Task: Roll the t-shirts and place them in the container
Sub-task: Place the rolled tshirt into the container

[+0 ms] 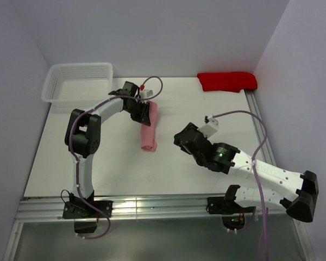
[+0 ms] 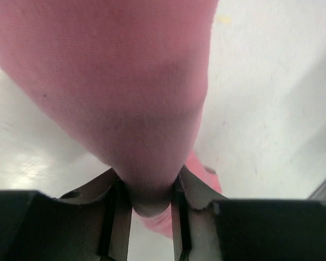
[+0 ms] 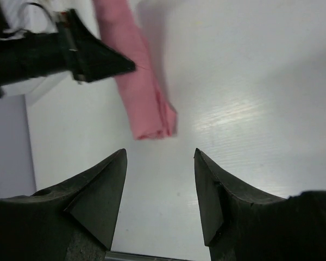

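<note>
The left end effector (image 2: 151, 190) is clamped around the middle of the rolled pink t-shirt (image 1: 148, 136). The right end effector (image 3: 160, 155) gapes empty nearby.

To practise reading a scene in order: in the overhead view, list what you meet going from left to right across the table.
white basket → rolled pink t-shirt → right tool → red cloth

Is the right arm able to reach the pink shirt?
Probably yes: the open right tool faces the free end of the shirt across the table; the left tool grips the middle.
</note>
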Motion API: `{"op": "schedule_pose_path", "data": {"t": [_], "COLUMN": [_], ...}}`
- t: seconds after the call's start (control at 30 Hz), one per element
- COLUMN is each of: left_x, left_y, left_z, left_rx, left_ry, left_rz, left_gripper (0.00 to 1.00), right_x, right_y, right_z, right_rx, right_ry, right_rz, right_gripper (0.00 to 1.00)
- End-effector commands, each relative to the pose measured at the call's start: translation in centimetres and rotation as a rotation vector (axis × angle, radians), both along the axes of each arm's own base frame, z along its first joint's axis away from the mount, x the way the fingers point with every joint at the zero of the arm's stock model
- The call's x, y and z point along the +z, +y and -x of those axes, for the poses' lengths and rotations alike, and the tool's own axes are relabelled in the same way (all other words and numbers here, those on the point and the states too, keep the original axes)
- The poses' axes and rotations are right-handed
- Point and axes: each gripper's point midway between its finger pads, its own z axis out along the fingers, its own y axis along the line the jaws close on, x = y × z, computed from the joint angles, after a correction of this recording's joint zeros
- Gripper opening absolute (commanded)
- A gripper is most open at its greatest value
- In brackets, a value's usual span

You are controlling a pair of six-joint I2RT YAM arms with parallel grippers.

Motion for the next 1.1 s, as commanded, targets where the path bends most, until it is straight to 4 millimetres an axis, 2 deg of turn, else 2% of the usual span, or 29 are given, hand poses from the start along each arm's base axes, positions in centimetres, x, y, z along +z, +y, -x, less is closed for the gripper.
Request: {"op": "schedule_pose_path", "data": {"t": [0.0, 0.03, 0.07, 0.13, 0.17, 0.2, 0.23, 0.27, 0.3, 0.33, 0.37, 0.4, 0.43, 0.47, 0.5, 0.53, 0.57, 0.6, 0.63, 0.67, 0.7, 0.73, 0.77, 0.8, 0.83, 0.9, 0.93, 1.03, 1.07], "left_x": [8.8, 10.0, 12.2, 14.7, 17.2, 18.7, 20.1, 22.4, 23.9, 25.1, 26.9, 27.9, 28.9, 30.5, 31.3, 32.0, 33.3, 33.9, 34.0, 35.5, 35.7, 33.9, 35.0, 34.4, 32.4, 30.8, 28.3, 24.0, 21.7], "left_y": [-0.8, -0.9, -1.3, -1.1, -1.3, -1.1, -0.1, 0.1, 0.6, 2.4, 3.0, 3.9, 6.2, 7.1, 8.2, 10.6, 11.6, 12.2, 16.4, 17.7, 19.5, 22.3, 23.4, 25.8, 27.2, 29.4, 31.2, 33.1, 33.5], "left_z": [-5.8, -6.3, -7.2, -8.5, -9.3, -10.0, -11.1, -11.8, -12.6, -13.8, -14.7, -15.4, -17.1, -17.7, -18.2, -19.8, -20.2, -20.3, -21.7, -22.2, -22.9, -24.3, -24.7, -25.4, -26.6, -27.6, -28.4, -29.5, -29.8], "left_rx": [-0.006, -0.006, -0.005, 0.015, 0.027, 0.042, 0.072, 0.092, 0.112, 0.153, 0.185, 0.209, 0.249, 0.281, 0.287, 0.319, 0.35, 0.343, 0.407, 0.437, 0.472, 0.523, 0.55, 0.596, 0.647, 0.728, 0.786, 0.909, 0.974], "left_ry": [-0.316, -0.34, -0.387, -0.442, -0.489, -0.524, -0.555, -0.586, -0.615, -0.638, -0.655, -0.673, -0.71, -0.724, -0.738, -0.782, -0.782, -0.778, -0.805, -0.838, -0.851, -0.838, -0.853, -0.855, -0.83, -0.792, -0.756, -0.657, -0.6], "left_rz": [0.037, 0.049, 0.075, 0.107, 0.145, 0.169, 0.183, 0.226, 0.253, 0.269, 0.311, 0.336, 0.362, 0.411, 0.441, 0.46, 0.521, 0.572, 0.592, 0.661, 0.679, 0.687, 0.735, 0.74, 0.755, 0.819, 0.821, 0.868, 0.876], "left_gripper": [0.0, 0.0, 0.0, 0.0, 0.0, 0.0, 0.0, 0.0, 0.0, 0.0, 0.0, 0.0, 0.0, 0.0, 0.0, 0.0, 0.0, 0.0, 0.0, 0.0, 0.0, 0.0, 0.0, 0.0, 0.0, 0.0, 0.0, 0.0, 0.0], "right_x": [-2.2, -2.8, -2.8, -3.1, -3.2, -3.4, -3.6, -3.8, -3.9, -4.1, -4.2, -4.3, -4.4, -4.7, -4.8, -4.9, -5.2, -5.3, -5.5, -5.6, -5.7, -5.8, -5.9, -6.0, -6.1, -6.5, -6.7, -7.2, -7.6], "right_y": [-3.9, -4.4, -4.5, -4.9, -4.9, -5.0, -5.1, -5.1, -5.1, -5.1, -5.1, -5.0, -5.0, -5.0, -5.0, -4.9, -5.0, -5.0, -5.0, -4.9, -4.9, -4.9, -4.7, -4.7, -4.7, -4.4, -4.3, -3.8, -3.6], "right_z": [0.4, 0.5, 0.6, 0.8, 0.9, 1.0, 1.0, 1.0, 1.1, 1.1, 1.2, 1.1, 1.1, 1.1, 1.1, 1.1, 1.1, 1.1, 1.1, 1.0, 1.0, 1.0, 0.9, 0.8, 0.8, 0.6, 0.5, 0.2, 0.1], "right_rx": [-0.118, -0.128, -0.131, -0.14, -0.138, -0.138, -0.141, -0.14, -0.137, -0.136, -0.134, -0.133, -0.128, -0.128, -0.129, -0.126, -0.127, -0.128, -0.124, -0.121, -0.121, -0.119, -0.117, -0.113, -0.112, -0.104, -0.101, -0.09, -0.087], "right_ry": [0.008, 0.016, 0.015, 0.022, 0.024, 0.032, 0.037, 0.042, 0.047, 0.051, 0.053, 0.055, 0.057, 0.064, 0.068, 0.071, 0.079, 0.081, 0.083, 0.085, 0.09, 0.092, 0.094, 0.097, 0.101, 0.113, 0.118, 0.137, 0.145], "right_rz": [0.041, 0.044, 0.035, 0.032, 0.036, 0.042, 0.046, 0.054, 0.059, 0.064, 0.065, 0.069, 0.08, 0.086, 0.094, 0.098, 0.111, 0.115, 0.12, 0.123, 0.126, 0.133, 0.136, 0.141, 0.144, 0.159, 0.163, 0.182, 0.194], "right_gripper": [0.6, 0.6, 0.6, 0.6, 0.6, 0.6, 0.6, 0.6, 0.6, 0.6, 0.6, 0.6, 0.6, 0.6, 0.6, 0.6, 0.6, 0.6, 0.6, 0.6, 0.59, 0.59, 0.59, 0.59, 0.59, 0.59, 0.59, 0.59, 0.59]}}
